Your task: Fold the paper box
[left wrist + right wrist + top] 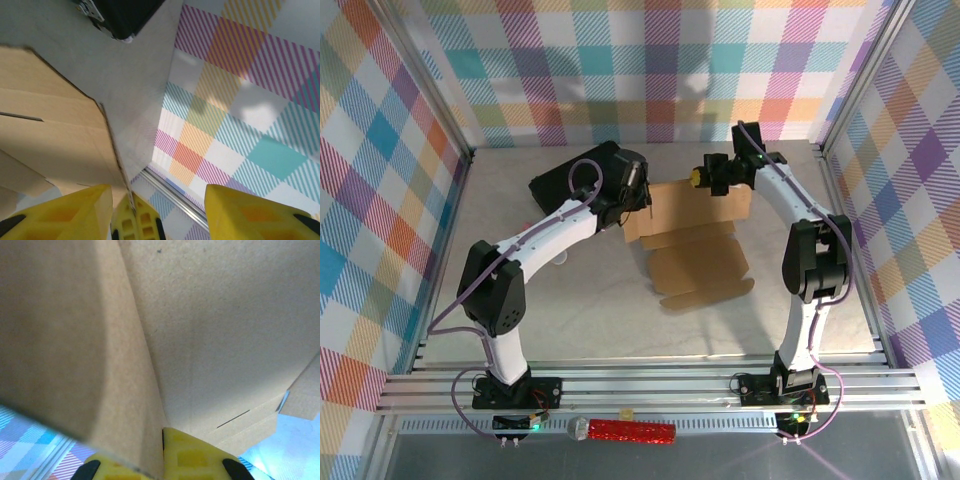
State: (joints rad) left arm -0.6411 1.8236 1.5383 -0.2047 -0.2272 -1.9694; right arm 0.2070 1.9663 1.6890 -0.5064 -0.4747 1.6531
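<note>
Plain brown die-cut cardboard paper box (700,262) sits mid-worktop, right of centre and partly unfolded. The near panels and flaps lie flat on the grey worktop (580,310), and the far panel is lifted between the two arms. Cardboard surface is plain, with one short slit cut visible in both wrist views (50,125) (225,340).

Left gripper (638,185) is at the far-left corner of the box, just beside the black hard case (582,178). In the left wrist view the gripper (157,195) is part open. The yellow fingers (65,215) stand well apart and the thin flap edge runs down between them, close to the left-hand one, with clear space on the other side. It is not pinched.

Right gripper (702,178) is at the top edge of the raised panel. In the right wrist view the gripper (160,455) is closed, a cardboard fold runs straight into the jaws and the panel covers one finger, so it is gripping the paper box.

The black case corner (125,15) with a metal latch (90,7) lies on the worktop just past the flap, apart from it. It crowds the left side of the box.

Plaid fabric walls (650,70) enclose three sides. A red glittery cylinder (632,432) lies on the aluminium frame rail (650,385) in front of the arm bases, well apart from the box.
</note>
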